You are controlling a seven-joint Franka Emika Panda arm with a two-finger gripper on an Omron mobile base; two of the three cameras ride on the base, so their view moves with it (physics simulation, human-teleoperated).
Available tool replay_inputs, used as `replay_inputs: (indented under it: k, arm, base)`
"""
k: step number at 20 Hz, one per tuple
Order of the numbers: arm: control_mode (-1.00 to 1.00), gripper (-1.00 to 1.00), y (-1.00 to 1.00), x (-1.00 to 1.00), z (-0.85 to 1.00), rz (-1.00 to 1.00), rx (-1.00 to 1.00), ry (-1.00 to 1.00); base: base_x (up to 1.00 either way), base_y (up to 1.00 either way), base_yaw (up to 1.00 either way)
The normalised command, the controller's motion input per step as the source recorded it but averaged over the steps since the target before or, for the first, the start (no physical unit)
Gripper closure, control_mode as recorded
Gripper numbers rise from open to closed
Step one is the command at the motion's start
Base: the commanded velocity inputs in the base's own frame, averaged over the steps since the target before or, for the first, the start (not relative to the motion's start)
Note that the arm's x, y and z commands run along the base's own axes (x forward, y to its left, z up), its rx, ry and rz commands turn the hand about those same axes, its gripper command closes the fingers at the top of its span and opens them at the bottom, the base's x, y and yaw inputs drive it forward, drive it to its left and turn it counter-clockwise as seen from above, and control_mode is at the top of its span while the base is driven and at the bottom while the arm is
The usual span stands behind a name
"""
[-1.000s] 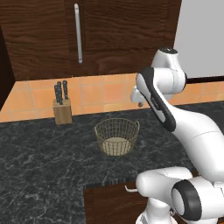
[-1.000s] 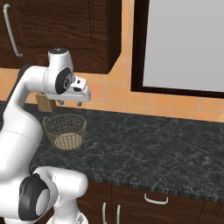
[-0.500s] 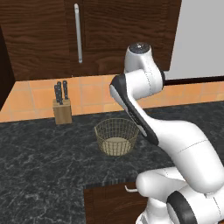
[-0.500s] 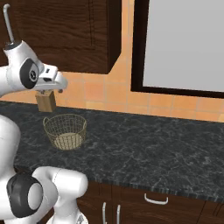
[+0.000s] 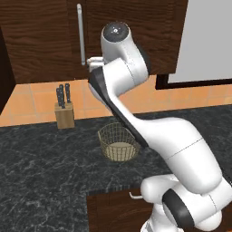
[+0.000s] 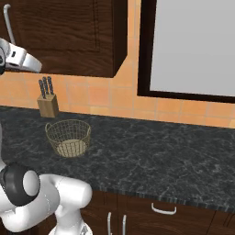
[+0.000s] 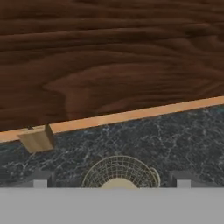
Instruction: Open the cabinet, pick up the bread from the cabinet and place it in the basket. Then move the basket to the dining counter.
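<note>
Claw (image 7: pixel 111 179) held high before the cabinet (image 7: pixel 109 57) door, tips spread wide apart, pinching nothing. Seen from the hand, well below the claw: the basket (image 7: pixel 119 173) on the black counter (image 7: pixel 183 135), knife block (image 7: pixel 37 139) beside. Shown from the left base: claw (image 5: pixel 94 63) just beside the silver handle (image 5: pixel 80 34), door shut. From the right base: window (image 6: pixel 193 46) beyond the cabinet.

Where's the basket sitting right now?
The basket stands on the black marbled counter, in front of and to the right of the knife block in the left base view, below the closed cabinet.
</note>
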Motion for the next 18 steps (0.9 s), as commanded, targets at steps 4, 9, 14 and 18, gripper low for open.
replay_inputs:
  k: [4, 9, 14, 18]
  arm:
    - [-1.00, -1.00, 0.59, 0.11, 0.88, 0.03, 0.00, -0.15]
    - [-1.00, -1.00, 0.60, 0.32, 0.31, 0.16, -0.15, -0.03]
    - [-1.00, -1.00, 0.69, 0.40, 0.08, 0.20, -0.18, 0.00]
    - [-1.00, -1.00, 0.07, 0.26, 0.01, 0.05, -0.02, -0.09]
  base:
    - [0.00, 0.00, 0.00]
    - [0.00, 0.00, 0.00]
    - [0.00, 0.00, 0.00]
    - [0.00, 0.00, 0.00]
